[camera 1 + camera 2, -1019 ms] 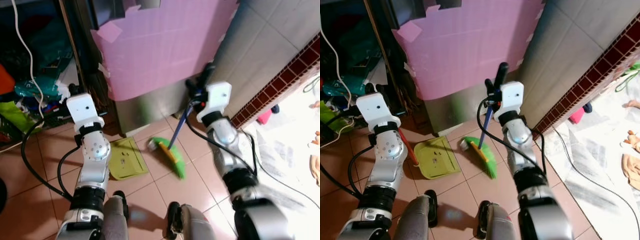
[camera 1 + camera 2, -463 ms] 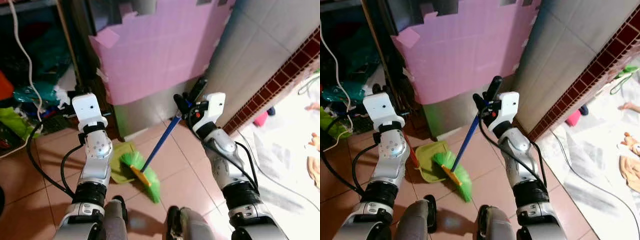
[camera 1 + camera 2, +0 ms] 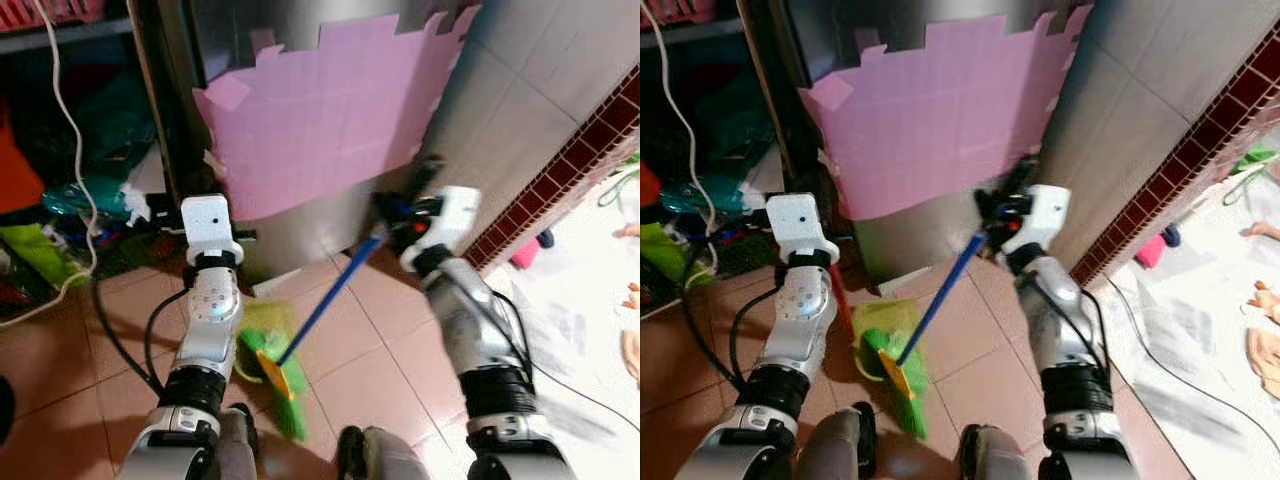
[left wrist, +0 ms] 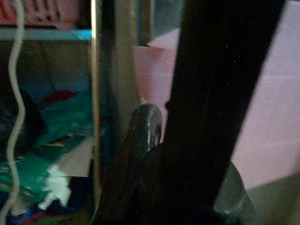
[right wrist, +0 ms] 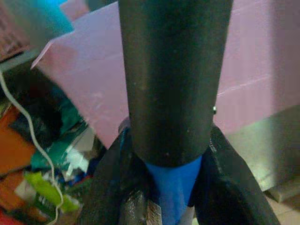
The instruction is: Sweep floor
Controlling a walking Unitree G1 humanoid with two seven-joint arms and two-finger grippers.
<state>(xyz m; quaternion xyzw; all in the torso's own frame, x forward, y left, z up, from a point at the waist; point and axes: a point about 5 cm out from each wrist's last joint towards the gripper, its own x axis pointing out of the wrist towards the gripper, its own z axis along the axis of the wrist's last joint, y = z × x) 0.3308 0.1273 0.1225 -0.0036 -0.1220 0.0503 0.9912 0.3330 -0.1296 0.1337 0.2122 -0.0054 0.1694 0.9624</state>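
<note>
**Q:** Where is the broom, and why is it held at that slant?

**A:** I have the right hand (image 3: 992,208), at centre frame, clenched on the top of the broom (image 3: 936,302); the right wrist view shows the blue handle (image 5: 172,187) pinched between its black fingers (image 5: 176,70). The shaft runs diagonally down to the lower left, so the green bristles (image 3: 898,385) drag flat on the tiled floor (image 3: 970,370) just in front of my feet. I judge the slant lets the head pull debris toward the pan rather than skip over it.

**Q:** And the pan?

**A:** The green dustpan (image 3: 883,322) lies on the floor at lower centre-left, its mouth toward the bristles, which overlap its near edge. Its red handle (image 3: 840,292) rises toward the left hand (image 3: 160,208). I judge that hand steadies the pan so the sweep does not shove it away, but I cannot tell whether its fingers grip the handle; the left wrist view is dark and blurred.

**Q:** What stands behind?

**A:** A steel cabinet (image 3: 910,240) faced with a pink sheet (image 3: 940,120), at upper centre.
</note>
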